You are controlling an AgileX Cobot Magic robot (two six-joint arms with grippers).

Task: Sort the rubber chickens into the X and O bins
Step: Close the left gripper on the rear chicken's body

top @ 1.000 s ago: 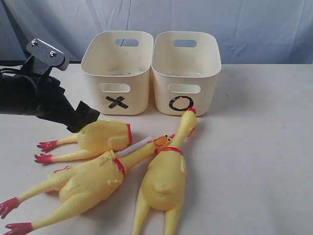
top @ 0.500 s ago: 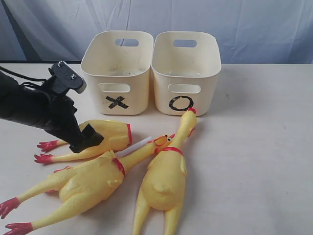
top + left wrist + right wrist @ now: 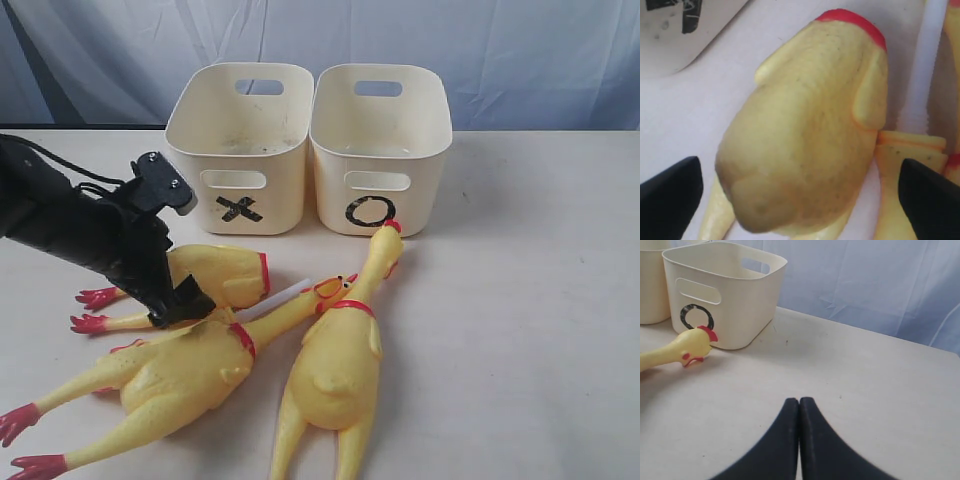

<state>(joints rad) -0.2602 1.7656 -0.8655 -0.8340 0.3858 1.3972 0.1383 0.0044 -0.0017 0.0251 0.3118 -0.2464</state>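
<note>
Four rubber chickens lie in front of the bins. The headless body [image 3: 225, 275] lies behind a whole chicken [image 3: 170, 375], and a second whole chicken [image 3: 335, 365] points its head at the O bin [image 3: 425, 185]. A white tube [image 3: 275, 300] lies between them. My left gripper [image 3: 185, 300] is down over the rear of the headless body [image 3: 805, 130] and stands open [image 3: 800, 195], one black finger [image 3: 670, 195] on each side, not touching it. My right gripper [image 3: 799, 402] is shut and empty above bare table. The X bin [image 3: 283, 180] stands left of the O bin.
Both bins look empty and stand side by side at the back. A blue cloth backdrop hangs behind the table. The right wrist view shows the O bin [image 3: 740, 305] and a chicken's head [image 3: 692, 347] beside it, with bare table on the right.
My left arm has swung right and down from the table's left side onto the headless body. Its open jaws now straddle that body. The chickens and bins have not moved.
</note>
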